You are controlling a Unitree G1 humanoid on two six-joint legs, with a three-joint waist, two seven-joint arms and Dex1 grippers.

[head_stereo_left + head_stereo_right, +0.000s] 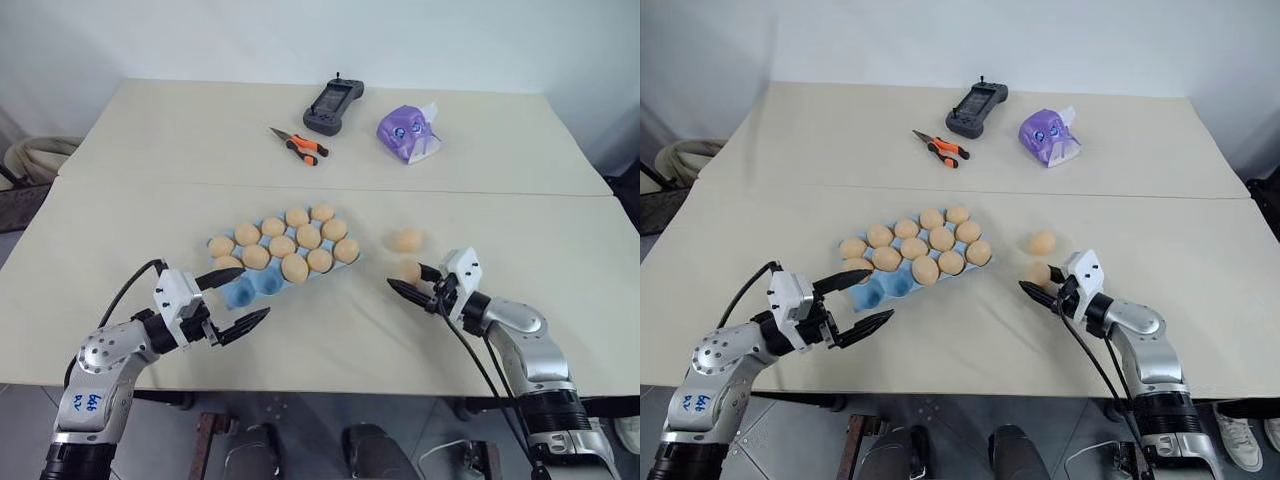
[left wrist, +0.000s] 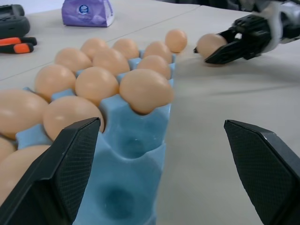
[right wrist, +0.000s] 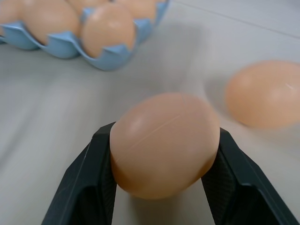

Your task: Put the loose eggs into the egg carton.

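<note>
The light blue egg carton lies left of centre on the table, with eggs in most cups and bare cups at its near-left end. My right gripper is shut on one loose egg, low over the table right of the carton. A second loose egg lies just behind it. My left gripper stands open at the carton's near-left corner, with nothing between its fingers.
Orange-handled pliers, a black handheld controller and a purple tissue pack lie on the far half of the table. A seam runs across the table behind the carton. The table's front edge is close under both arms.
</note>
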